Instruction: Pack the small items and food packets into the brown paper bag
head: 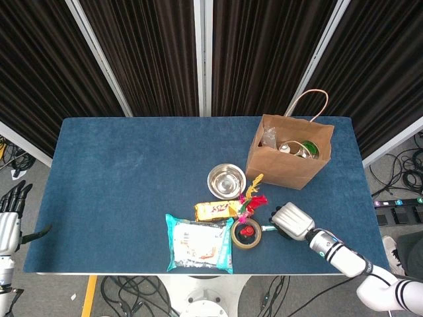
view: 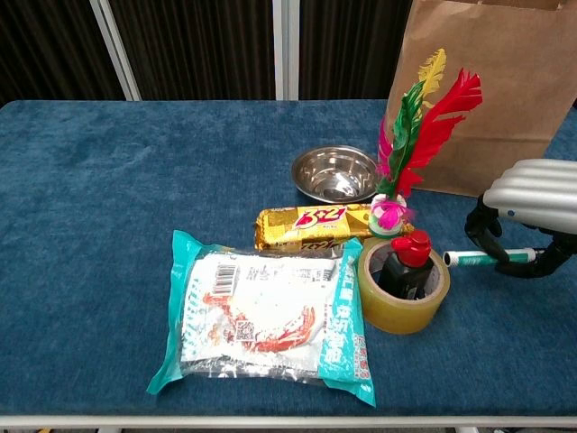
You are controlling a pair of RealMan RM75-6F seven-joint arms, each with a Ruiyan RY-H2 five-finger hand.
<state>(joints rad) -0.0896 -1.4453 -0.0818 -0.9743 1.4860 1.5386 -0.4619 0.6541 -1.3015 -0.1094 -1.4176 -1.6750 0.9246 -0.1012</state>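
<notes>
My left hand (head: 8,221) hangs off the left edge of the surface (head: 119,172), fingers straight and apart, holding nothing.

Moving right, the big teal food packet (view: 266,316) lies flat near the front edge. I judge it light, soft and crinkly, its film slippery, so I would take it by a sealed end, not the middle. Just behind it lies the yellow snack bar (view: 311,225), firmer and small enough to grip across its width. The metal bowl (view: 335,173) sits further back; rigid and smooth, it is best caught by the rim.

The tape roll (view: 404,290) stands at the packet's right corner with a small red-capped bottle (view: 407,262) inside its ring; both look stiff and easy to pinch. The feathered shuttlecock (view: 419,135) rises behind the roll: very light, its feathers fragile, so hold the base.

My right hand (view: 532,221) pinches a slim pen (view: 487,258) off the surface, fingers curled around it. It is light and slick and could swivel. The brown paper bag (head: 287,155) stands open just behind, already holding some items.
</notes>
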